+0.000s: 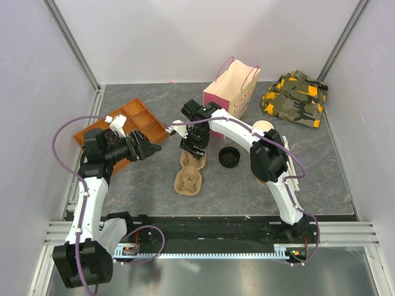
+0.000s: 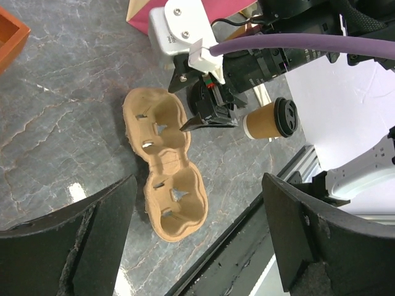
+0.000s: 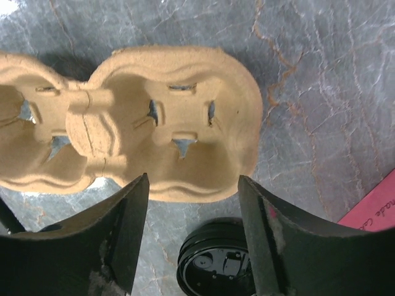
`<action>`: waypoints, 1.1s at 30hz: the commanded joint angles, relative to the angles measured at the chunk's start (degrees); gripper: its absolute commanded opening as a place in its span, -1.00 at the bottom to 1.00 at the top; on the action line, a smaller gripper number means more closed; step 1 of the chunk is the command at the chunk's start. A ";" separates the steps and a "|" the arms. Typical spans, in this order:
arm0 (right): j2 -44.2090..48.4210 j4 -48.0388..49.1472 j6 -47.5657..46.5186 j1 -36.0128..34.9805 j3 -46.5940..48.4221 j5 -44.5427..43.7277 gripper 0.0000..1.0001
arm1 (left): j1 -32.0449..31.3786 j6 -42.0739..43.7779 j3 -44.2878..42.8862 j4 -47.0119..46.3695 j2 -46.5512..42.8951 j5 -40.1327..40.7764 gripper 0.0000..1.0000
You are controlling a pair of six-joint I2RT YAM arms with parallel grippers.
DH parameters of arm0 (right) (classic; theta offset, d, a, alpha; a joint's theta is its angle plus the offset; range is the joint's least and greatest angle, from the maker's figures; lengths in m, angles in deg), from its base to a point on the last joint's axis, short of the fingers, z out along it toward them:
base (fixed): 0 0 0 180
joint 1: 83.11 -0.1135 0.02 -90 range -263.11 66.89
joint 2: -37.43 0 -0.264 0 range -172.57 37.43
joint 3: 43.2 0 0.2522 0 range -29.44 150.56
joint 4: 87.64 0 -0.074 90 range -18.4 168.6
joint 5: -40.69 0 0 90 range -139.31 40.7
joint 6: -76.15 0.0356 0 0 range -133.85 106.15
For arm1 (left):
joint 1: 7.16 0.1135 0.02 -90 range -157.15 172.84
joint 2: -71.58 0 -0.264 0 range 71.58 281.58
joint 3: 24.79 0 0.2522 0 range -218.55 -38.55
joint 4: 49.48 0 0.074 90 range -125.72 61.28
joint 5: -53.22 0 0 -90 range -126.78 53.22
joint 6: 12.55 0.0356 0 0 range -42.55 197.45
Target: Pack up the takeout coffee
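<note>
The takeout coffee (image 2: 264, 121), a tan cup with a black lid, sits on the table beyond the right arm. In the top view that arm's elbow mostly hides it. A tan pulp cup carrier (image 1: 188, 174) with two empty pockets lies mid-table and also shows in the left wrist view (image 2: 165, 161) and the right wrist view (image 3: 123, 92). My right gripper (image 1: 190, 151) is open and empty. It hovers low over the carrier's far end (image 3: 192, 185), with a lidded black cup beside it. My left gripper (image 1: 148, 148) is open and empty, left of the carrier (image 2: 194, 203).
A pink paper bag (image 1: 233, 92) stands open at the back. A lidless tan cup (image 1: 264, 127) stands right of it. The lidded black cup stands right of the carrier. An orange divided tray (image 1: 133, 117) is at the left, and a camouflage cloth (image 1: 295, 98) at the back right.
</note>
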 commanded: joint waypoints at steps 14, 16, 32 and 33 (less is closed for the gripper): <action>-0.85 5.08 0.35 -0.11 1.53 -3.18 0.26 | 0.30 -3.05 1.78 -4.20 -1.30 -1.83 0.72; -1.29 5.08 0.26 0.07 2.06 -3.70 0.26 | 0.30 -2.70 1.69 -4.20 -1.21 -2.18 0.71; 1.69 4.11 1.04 1.65 7.15 1.89 0.28 | -6.97 42.24 -10.50 21.48 2.12 -4.40 0.71; 2.66 3.76 2.19 2.00 7.59 3.92 0.29 | -7.61 53.26 -11.05 24.07 2.39 -4.12 0.70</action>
